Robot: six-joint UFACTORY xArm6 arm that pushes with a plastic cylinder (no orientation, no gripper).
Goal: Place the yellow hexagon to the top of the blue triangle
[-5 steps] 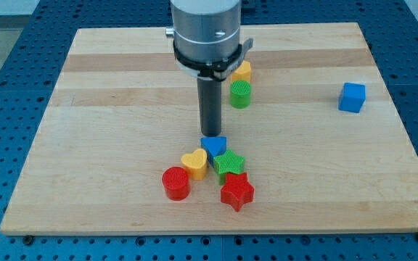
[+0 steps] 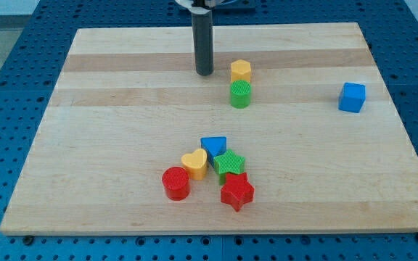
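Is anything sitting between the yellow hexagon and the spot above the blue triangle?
Yes. The green cylinder touches the yellow hexagon from below, on the line toward the blue triangle. My tip stands left of the hexagon.

Readable text: none can be made out anywhere in the camera view.
Wooden board point(image 2: 122, 145): bare wood grain, no lettering, numbers or signs.
Blocks: plain coloured surfaces with ribbed texture only; no labels on the yellow hexagon point(image 2: 241, 70) or the blue triangle point(image 2: 214, 145).
Rod: dark and unmarked down to the tip point(image 2: 205, 73), which sits just to the view's left of the yellow hexagon.
Blue perforated surface point(image 2: 6, 72) around the wooden board: rows of holes, no markings legible.
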